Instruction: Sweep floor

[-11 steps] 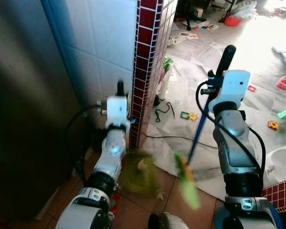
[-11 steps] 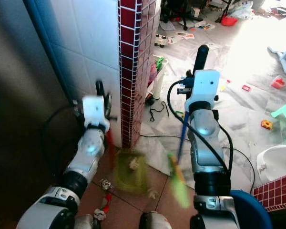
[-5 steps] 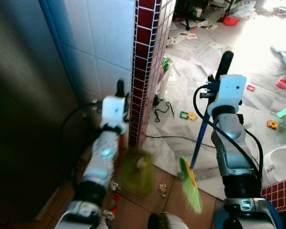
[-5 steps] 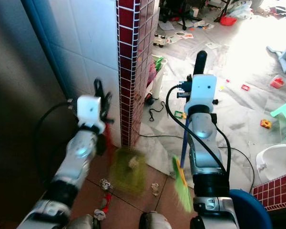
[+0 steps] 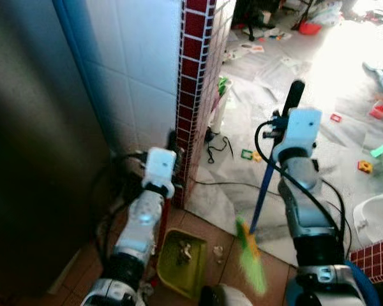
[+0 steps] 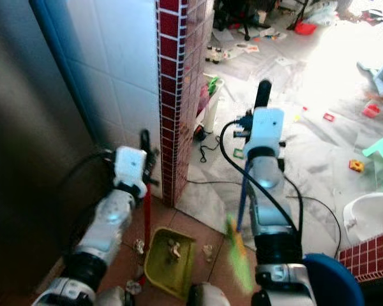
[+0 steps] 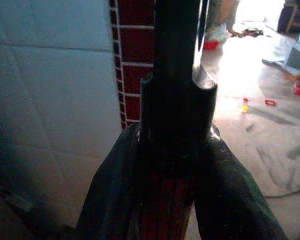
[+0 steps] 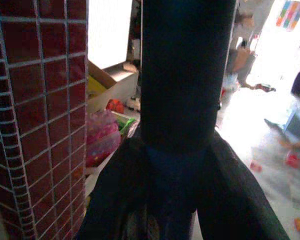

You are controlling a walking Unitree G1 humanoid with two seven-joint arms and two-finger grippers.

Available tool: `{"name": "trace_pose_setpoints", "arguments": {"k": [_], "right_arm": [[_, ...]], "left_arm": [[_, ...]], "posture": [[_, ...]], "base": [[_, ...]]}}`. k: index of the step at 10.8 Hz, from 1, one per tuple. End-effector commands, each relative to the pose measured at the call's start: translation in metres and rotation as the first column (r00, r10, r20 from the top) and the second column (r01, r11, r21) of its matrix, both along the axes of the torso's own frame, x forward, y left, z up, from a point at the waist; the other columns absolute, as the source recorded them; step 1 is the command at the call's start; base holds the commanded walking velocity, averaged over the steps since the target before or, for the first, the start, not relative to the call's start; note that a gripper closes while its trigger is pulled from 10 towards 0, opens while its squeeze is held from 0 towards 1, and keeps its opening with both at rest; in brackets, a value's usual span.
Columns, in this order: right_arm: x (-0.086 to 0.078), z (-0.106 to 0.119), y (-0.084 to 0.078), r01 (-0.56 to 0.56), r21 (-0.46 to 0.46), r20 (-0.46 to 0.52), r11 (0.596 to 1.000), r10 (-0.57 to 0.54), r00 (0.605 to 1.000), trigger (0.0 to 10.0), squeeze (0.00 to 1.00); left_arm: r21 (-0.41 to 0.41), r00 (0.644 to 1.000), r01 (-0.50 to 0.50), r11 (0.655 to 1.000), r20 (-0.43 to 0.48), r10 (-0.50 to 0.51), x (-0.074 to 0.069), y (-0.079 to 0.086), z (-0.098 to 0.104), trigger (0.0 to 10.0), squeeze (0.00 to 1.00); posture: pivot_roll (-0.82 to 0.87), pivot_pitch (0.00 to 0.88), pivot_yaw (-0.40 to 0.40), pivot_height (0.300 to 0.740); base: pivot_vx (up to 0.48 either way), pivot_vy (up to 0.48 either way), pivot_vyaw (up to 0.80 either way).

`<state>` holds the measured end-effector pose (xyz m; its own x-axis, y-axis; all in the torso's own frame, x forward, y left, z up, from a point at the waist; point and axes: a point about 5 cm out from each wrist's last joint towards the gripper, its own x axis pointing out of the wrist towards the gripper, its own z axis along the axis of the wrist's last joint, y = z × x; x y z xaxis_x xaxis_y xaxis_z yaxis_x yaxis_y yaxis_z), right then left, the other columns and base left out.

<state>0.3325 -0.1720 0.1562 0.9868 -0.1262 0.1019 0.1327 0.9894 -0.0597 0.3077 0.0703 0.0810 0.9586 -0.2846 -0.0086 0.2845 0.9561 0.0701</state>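
Broom (image 5: pixel 258 210) bristles blur; right end effector (image 8: pixel 187 150) clamps its handle, left end effector (image 7: pixel 175 150) clamps dustpan (image 6: pixel 169 252) handle.

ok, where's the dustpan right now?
In the left eye view the dustpan sits on the brown tiles low and left of centre, by the foot of the red pillar, between the left arm and the broom.
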Motion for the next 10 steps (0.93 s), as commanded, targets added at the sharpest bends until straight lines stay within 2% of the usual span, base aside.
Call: {"name": "trace_pose_setpoints", "arguments": {"k": [1,2,3,4,6,7,8,9,10], "right_arm": [[0.004,0.005,-0.004,0.023,0.061,0.001,0.998,-0.024,1.0,10.0,0.0],[0.005,0.003,-0.004,0.021,0.086,-0.021,0.996,-0.019,1.0,10.0,0.0],[0.007,-0.009,-0.001,0.028,0.212,-0.102,0.977,-0.006,0.995,10.0,0.0],[0.008,-0.015,0.005,0.034,0.353,-0.151,0.935,0.021,0.988,10.0,0.0],[0.011,0.004,0.022,-0.076,0.446,-0.103,0.892,0.135,0.986,10.0,0.0],[0.013,0.013,0.027,-0.128,0.47,-0.085,0.873,0.189,0.978,10.0,0.0],[0.016,0.035,0.037,-0.258,0.489,-0.024,0.833,0.309,0.951,10.0,0.0],[0.016,0.047,0.04,-0.329,0.457,0.021,0.826,0.36,0.933,10.0,0.0],[0.015,0.061,0.041,-0.419,0.324,0.074,0.848,0.419,0.905,10.0,0.0]], "left_arm": [[-0.019,1.0,-0.002,1.0,0.021,0.002,0.006,-0.007,0.007,10.0,0.0],[-0.014,1.0,0.0,1.0,0.015,0.0,0.006,-0.008,0.005,10.0,0.0],[-0.008,1.0,0.007,1.0,0.005,-0.007,0.006,-0.012,0.001,10.0,0.0],[-0.02,1.0,-0.008,1.0,-0.016,0.008,0.007,-0.011,-0.004,10.0,0.0],[-0.03,0.999,-0.026,0.999,-0.019,0.026,0.01,-0.01,-0.003,10.0,0.0],[-0.031,0.999,-0.027,0.999,-0.018,0.026,0.01,-0.011,-0.004,10.0,0.0],[-0.036,0.999,-0.032,0.999,-0.019,0.032,0.011,-0.011,-0.005,10.0,0.0],[-0.04,0.999,-0.035,0.999,-0.022,0.034,0.012,-0.011,-0.005,10.0,0.0],[-0.055,0.999,-0.029,0.998,-0.028,0.027,0.012,-0.011,-0.005,10.0,0.0]], "posture": [[-0.08,0.006,-0.052,0.74],[-0.08,0.003,-0.052,0.74],[-0.09,0.0,-0.051,0.74],[-0.09,0.0,-0.05,0.74],[-0.1,0.007,-0.052,0.74],[-0.1,0.007,-0.052,0.74],[-0.1,0.006,-0.052,0.74],[-0.1,0.006,-0.051,0.74],[-0.1,0.006,-0.05,0.74]], "base": [[0.0,0.0,0.0],[0.0,0.0,0.0],[0.0,0.0,0.0],[0.0,0.0,0.0],[0.0,0.0,0.0],[0.0,0.0,0.0],[0.0,0.0,0.0],[0.0,0.0,0.0],[0.0,0.0,0.0]]}}
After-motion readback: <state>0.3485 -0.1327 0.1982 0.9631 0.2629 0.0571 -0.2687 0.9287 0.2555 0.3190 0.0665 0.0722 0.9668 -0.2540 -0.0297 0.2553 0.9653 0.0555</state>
